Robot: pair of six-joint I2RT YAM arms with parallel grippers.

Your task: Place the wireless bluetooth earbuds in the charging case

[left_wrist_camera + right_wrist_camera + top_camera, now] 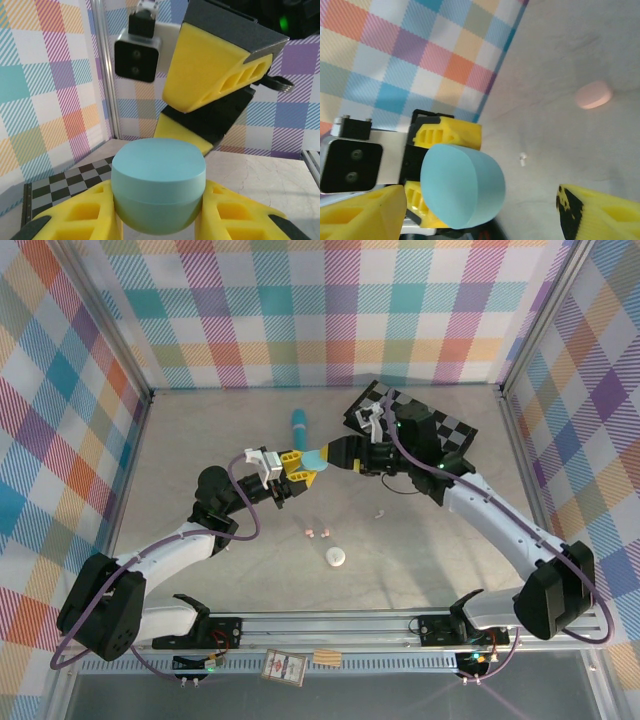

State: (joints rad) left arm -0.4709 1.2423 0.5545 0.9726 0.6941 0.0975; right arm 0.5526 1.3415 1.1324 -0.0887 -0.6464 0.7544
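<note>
On the grey table (200, 440) the two arms meet at mid-height above the middle of the surface. The left gripper (300, 464) is clamped on the light blue charging case (317, 458), its yellow fingers (75, 215) pressing both flanks of the case so that the wide axis of the case runs across the pincer. The right gripper (335, 453) faces it from the other side with its jaws spread wide. They flank the case with clear air on at least one side and hold nothing. Only a thin seam shows around the case in the left wrist view, so the lid looks closed and will probably have to be lifted first. A pale oval case (335, 557) lies nearer the arm bases. The earbuds lie on the table below the raised case and towards the bases: a pink pair (316, 532) roughly under the left gripper, and a white earbud (378, 512) on the right arm's side. The empty right gripper is best placed to fetch them, reaching down and back.
</note>
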